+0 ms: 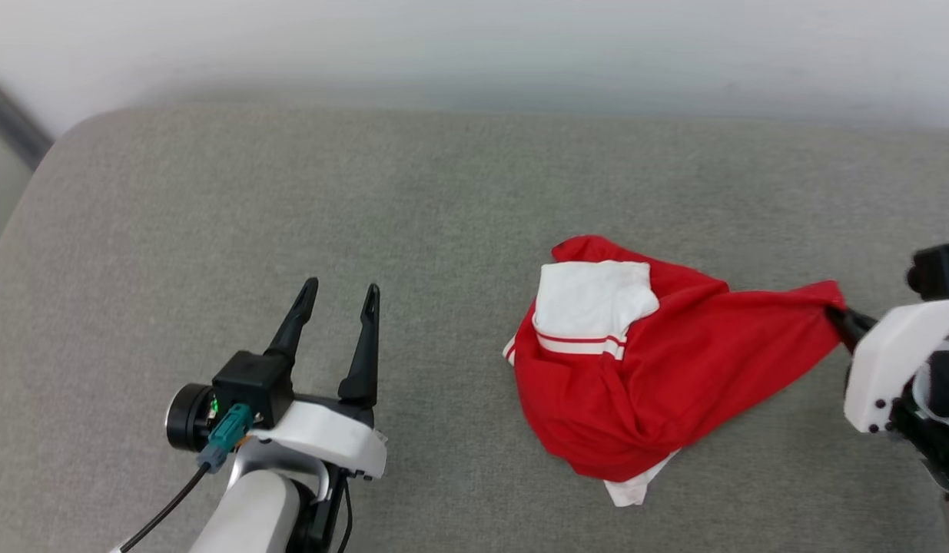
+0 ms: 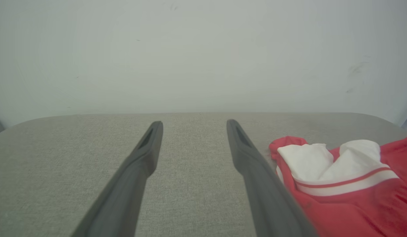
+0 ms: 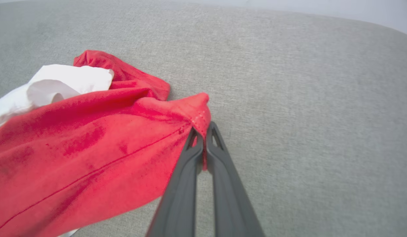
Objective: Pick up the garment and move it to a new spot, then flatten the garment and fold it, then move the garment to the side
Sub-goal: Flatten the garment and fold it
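Head view: crumpled bright red soft fabric garment [image 1: 674, 369] with white striped-edge panels lies right of centre on grey fabric-covered tabletop [image 1: 213, 230], clear of the far edge. Left tool [image 1: 343, 286] hovers spread wide, holding nothing, bare surface around it. Right tool [image 1: 839, 315] pinches the garment's right corner.

Left wrist view: left tool [image 2: 194, 123] fingers well apart, garment [image 2: 355, 204] just beside the right finger; tabletop's far edge meets pale wall [image 2: 203, 49].

Right wrist view: right tool [image 3: 202, 127] clamped on the hem corner of the garment [image 3: 74, 148]; open tabletop [image 3: 305, 98] on the right.
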You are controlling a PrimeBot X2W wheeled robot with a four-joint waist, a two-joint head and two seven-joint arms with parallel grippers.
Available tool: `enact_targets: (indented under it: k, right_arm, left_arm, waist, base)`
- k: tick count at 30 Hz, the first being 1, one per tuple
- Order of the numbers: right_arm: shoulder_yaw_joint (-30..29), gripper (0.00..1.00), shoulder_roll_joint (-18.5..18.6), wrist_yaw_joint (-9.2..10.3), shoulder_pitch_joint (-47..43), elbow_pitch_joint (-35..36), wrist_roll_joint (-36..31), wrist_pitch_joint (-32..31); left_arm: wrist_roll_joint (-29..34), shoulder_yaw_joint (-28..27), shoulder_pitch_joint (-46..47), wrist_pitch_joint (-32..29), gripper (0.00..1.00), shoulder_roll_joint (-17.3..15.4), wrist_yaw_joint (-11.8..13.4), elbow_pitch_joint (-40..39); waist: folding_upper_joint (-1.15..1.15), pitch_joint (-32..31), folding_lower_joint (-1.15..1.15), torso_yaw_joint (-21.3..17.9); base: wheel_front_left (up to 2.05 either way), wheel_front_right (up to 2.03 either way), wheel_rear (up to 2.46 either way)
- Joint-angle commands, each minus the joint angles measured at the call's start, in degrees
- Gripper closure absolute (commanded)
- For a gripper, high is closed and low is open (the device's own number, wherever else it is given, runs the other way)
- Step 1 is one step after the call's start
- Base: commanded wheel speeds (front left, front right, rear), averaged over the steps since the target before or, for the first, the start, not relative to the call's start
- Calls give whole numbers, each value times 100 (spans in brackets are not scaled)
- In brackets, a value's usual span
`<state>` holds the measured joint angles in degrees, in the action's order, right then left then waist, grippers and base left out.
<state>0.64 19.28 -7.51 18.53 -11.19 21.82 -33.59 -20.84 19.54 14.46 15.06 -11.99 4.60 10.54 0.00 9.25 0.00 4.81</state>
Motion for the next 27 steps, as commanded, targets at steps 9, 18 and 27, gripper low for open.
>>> enact_targets:
  k: [9,18,27]
  right_arm:
    - [-1297,100,-925,4,-2231,1198,-428,-172]
    - [-1510,0,-1576,3,-3102,773,-301,310]
    - [-1545,0,-1635,3,-2208,797,28,1459]
  left_arm:
    - [-140,-167,-494,-26,0,-206,91,-34]
    - [-202,-209,-639,-169,0,-314,186,-241]
    - [-207,-193,-663,-283,0,-376,253,-420]
  waist:
    - [0,-701,0,-522]
    - [0,-744,0,-584]
    - [0,-694,0,-551]
  base:
    - [0,0,0]
    - [0,0,0]
    - [0,0,0]
